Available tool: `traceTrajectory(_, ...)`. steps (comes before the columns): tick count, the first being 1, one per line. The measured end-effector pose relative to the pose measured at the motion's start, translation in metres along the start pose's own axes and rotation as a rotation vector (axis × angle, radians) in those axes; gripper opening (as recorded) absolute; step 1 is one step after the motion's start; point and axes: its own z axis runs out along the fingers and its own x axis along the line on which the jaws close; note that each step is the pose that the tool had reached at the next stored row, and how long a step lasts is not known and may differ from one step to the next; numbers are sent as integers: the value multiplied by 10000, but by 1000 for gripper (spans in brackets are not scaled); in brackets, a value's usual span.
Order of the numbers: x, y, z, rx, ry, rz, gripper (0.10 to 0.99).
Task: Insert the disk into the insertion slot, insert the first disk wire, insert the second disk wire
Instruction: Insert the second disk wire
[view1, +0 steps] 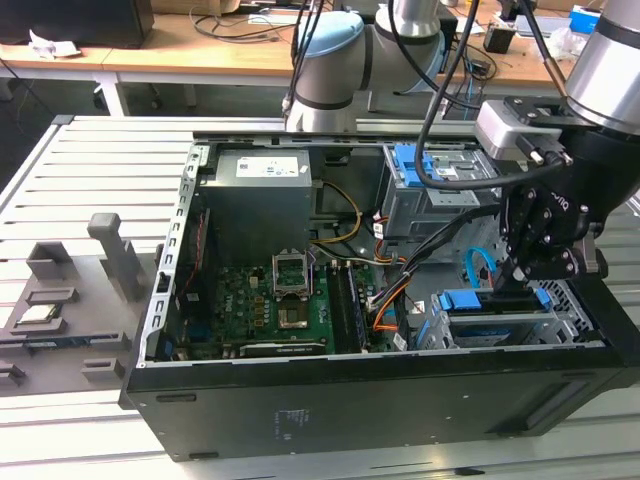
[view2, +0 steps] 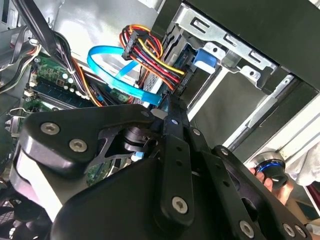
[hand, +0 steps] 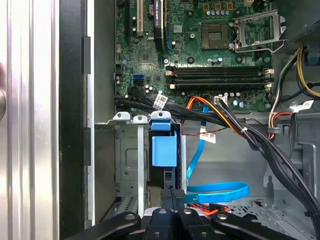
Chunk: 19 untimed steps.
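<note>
The gripper (view1: 527, 268) hung clenched over the disk (view1: 480, 302) in its slot (view1: 560, 322); slatted table (view1: 100, 160) beneath; wooden desks (view1: 180, 55) behind.

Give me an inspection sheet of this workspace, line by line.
Surface: slatted grey metal bench carrying an open black computer case.
Job's things: blue-framed silver disk sits in the grey perforated metal cage; its blue tab shows in the first wrist view.
Clutter: grey fixture blocks on the bench at the exterior view's left.
Grippers: black gripper down at the disk's end; finger state cannot be told.
Cables: red, orange and black wire bundle runs to the disk's end; thin flat light-blue cable loops beside it.
Surroundings: wooden desks behind.
</note>
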Motion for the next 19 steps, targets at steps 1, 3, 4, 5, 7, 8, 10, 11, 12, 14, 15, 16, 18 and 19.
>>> traceTrajectory(1, 0, 0, 3, 0, 5, 0, 106)
traceTrajectory(3, -1, 0, 10, 0, 9, 0, 106)
traceTrajectory(4, 0, 0, 13, 0, 9, 0, 106)
traceTrajectory(5, 0, 0, 8, 0, 6, 0, 106)
traceTrajectory(7, 3, 2, -53, 1, 10, 0, 106)
traceTrajectory(8, 4, 3, -60, 1, 9, 1, 106)
traceTrajectory(10, 5, 2, -60, 1, 14, 0, 106)
traceTrajectory(11, 9, 2, -61, 0, 19, 0, 106)
traceTrajectory(12, 14, 3, -61, 0, 23, 1, 106)
traceTrajectory(14, 24, 2, -60, 1, 28, 1, 106)
traceTrajectory(15, 27, 2, -59, 1, 27, 1, 106)
traceTrajectory(16, 30, 2, -60, 1, 29, 1, 106)
traceTrajectory(18, 34, 2, -55, 0, 26, 1, 106)
traceTrajectory(19, 36, 2, -51, 0, 31, 1, 106)
